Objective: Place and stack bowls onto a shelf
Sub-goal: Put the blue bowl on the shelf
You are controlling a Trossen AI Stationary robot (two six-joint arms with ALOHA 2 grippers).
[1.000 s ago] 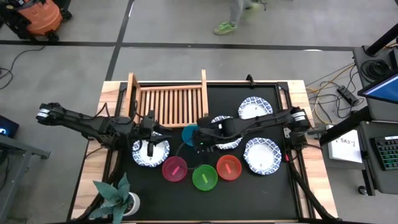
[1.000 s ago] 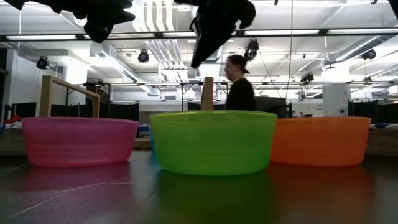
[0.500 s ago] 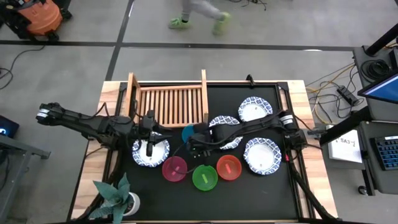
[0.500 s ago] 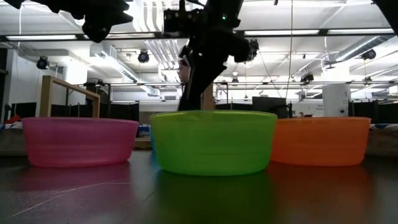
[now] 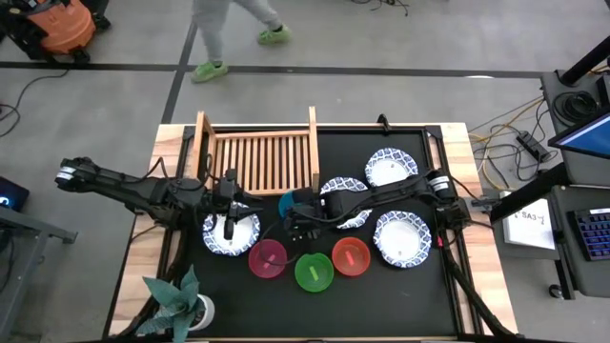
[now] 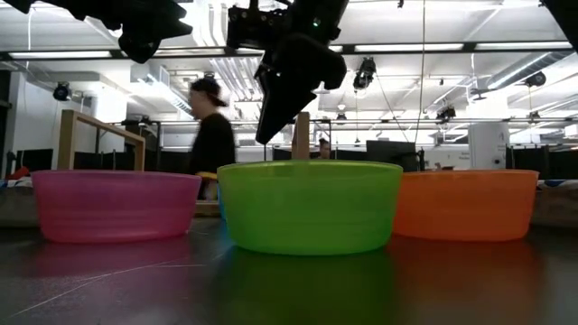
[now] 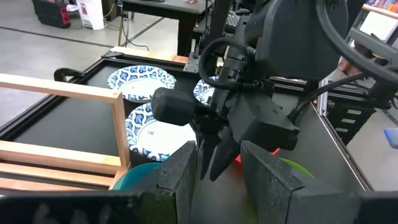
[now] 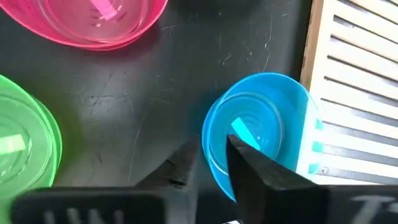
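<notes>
— one cyan bowl [image 8: 261, 134] is the one being worked; see it, flat on the mat beside the shelf [image 5: 257, 157] edge?

— yes, just off the rack's front corner. the right gripper [image 8: 211, 158] has its fingers above and just short of the bowl, narrowly spread; not at the rim yet.

— and the others?

— magenta bowl [image 5: 268, 258], green bowl [image 5: 314, 272] and red bowl [image 5: 351, 256] sit in a row on the black mat [image 5: 381, 295]. four patterned plates [image 5: 401, 238] are spread around, none on the rack.

— the left gripper [image 5: 230, 227]?

— hanging over the patterned plate nearest it, jaws slightly apart, holding nothing.

— someone [image 6: 212, 140] is walking past behind.
</notes>
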